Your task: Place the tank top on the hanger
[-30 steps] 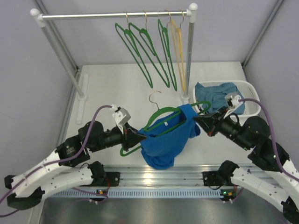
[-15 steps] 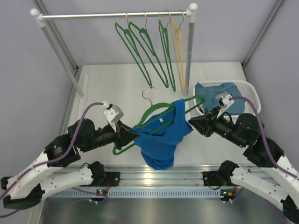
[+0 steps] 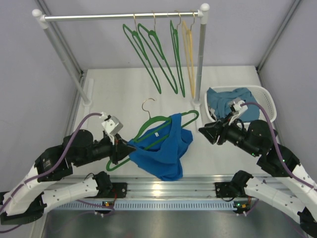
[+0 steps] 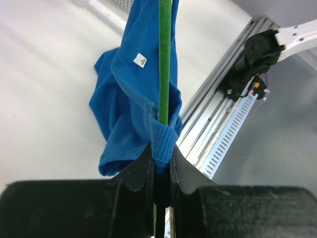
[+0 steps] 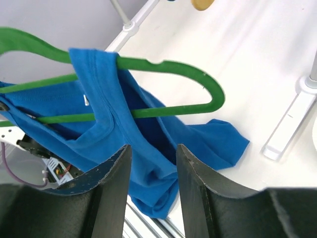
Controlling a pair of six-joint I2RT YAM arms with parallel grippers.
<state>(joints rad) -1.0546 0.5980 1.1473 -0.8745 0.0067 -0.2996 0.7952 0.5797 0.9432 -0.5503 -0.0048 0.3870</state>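
Note:
The green hanger with a brass hook is held slanted above the table. The royal-blue tank top hangs from it, one strap over the upper arm, its body sagging onto the table. My left gripper is shut on the hanger's left end and a ribbed edge of the top. In the left wrist view the jaws of that gripper pinch the blue fabric and the green bar. My right gripper is open and empty, just right of the hanger's free end. In the right wrist view this gripper faces the hanger and top.
A rail at the back carries several green hangers and a yellow one. Its right post stands by a white basket holding a teal garment. An aluminium rail runs along the near edge.
My left arm has drawn the hanger and top leftward and nearer. My right gripper, earlier against the top's right edge, now stands apart from it, open.

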